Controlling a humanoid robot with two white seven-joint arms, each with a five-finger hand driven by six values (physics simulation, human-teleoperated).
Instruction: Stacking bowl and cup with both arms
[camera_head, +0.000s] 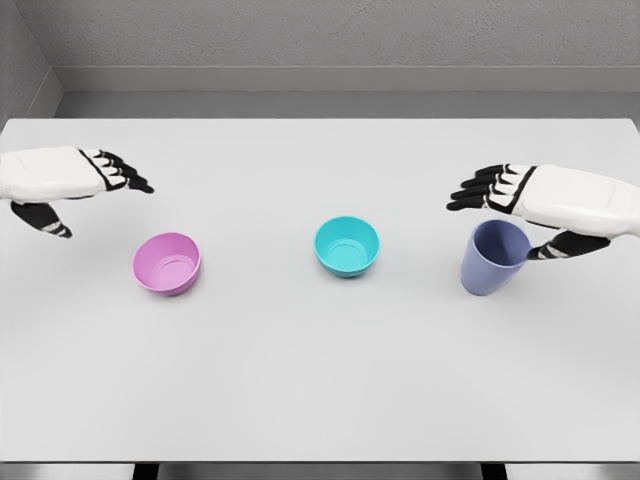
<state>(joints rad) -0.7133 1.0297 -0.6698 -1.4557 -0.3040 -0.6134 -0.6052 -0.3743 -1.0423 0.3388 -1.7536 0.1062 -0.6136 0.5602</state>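
Observation:
A pink bowl sits on the white table at the left. A teal bowl stands near the middle. To the right is a blue-grey cup, upright. My left hand hovers up and to the left of the pink bowl, fingers spread, holding nothing. My right hand hangs just above and behind the cup's rim, its fingers extended leftward and its thumb at the cup's right side, not closed on it.
The table's back edge meets a grey wall. Its front edge runs along the bottom of the view.

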